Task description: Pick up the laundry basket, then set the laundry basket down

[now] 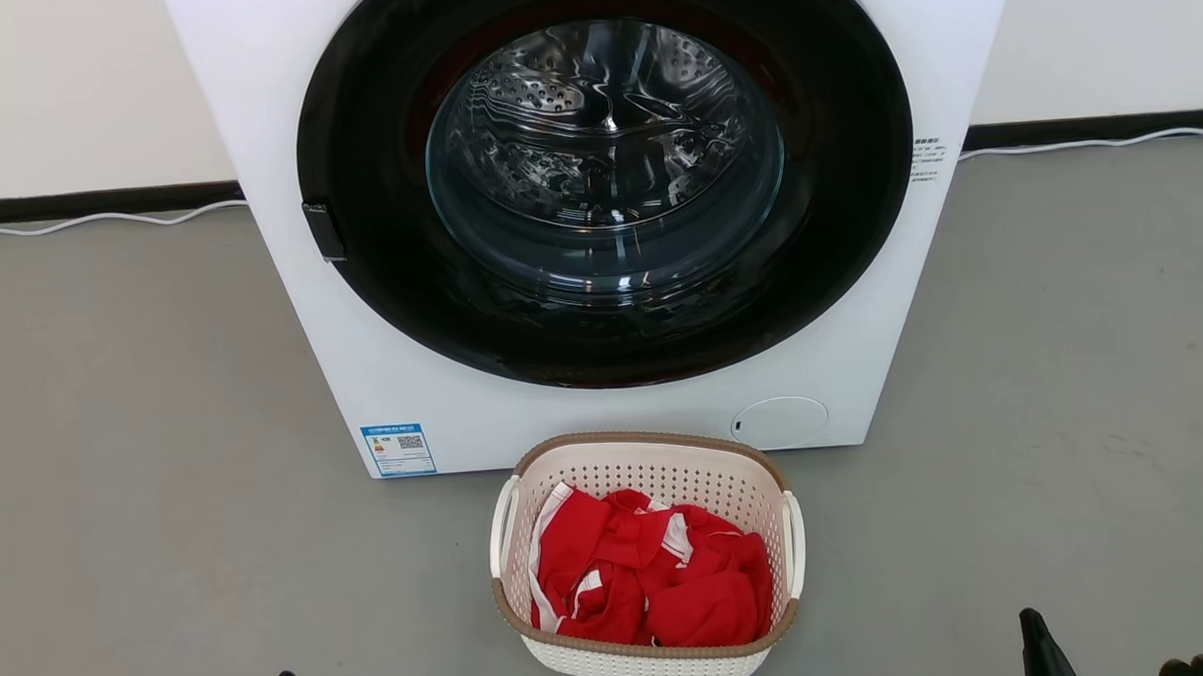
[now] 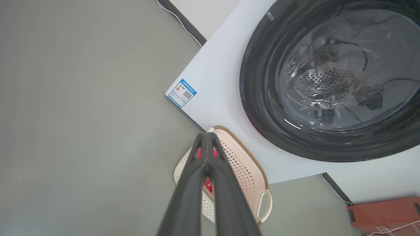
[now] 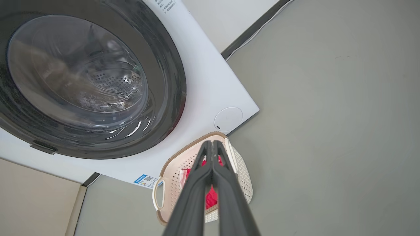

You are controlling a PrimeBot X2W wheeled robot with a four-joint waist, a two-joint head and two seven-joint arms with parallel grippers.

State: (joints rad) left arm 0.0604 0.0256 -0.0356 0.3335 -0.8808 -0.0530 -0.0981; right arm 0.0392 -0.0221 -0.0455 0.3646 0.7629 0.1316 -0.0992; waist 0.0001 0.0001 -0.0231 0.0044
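Head camera looks forward and down, from close above, at a small cream perforated plastic basket with a brown rim point(image 1: 656, 471) on grey floor point(image 1: 115, 445), before a white front-loading washing machine with a round dark glass door point(image 1: 596, 178). Left wrist camera, tilted, looks along the left gripper point(image 2: 206, 135): basket just beyond the fingertips, washing machine up and right of them. Right wrist camera mirrors this along the right gripper point(image 3: 212, 143): washing machine up and left. All three views share basket and door.

Bright, even light all round, and the grey floor point(image 1: 115, 445) carries barely a shadow. White glints streak the washer's door glass point(image 1: 605, 148) (reflections muddy the drum behind it). The head view is crisp, while both wrist views stretch and tilt shapes toward their edges.
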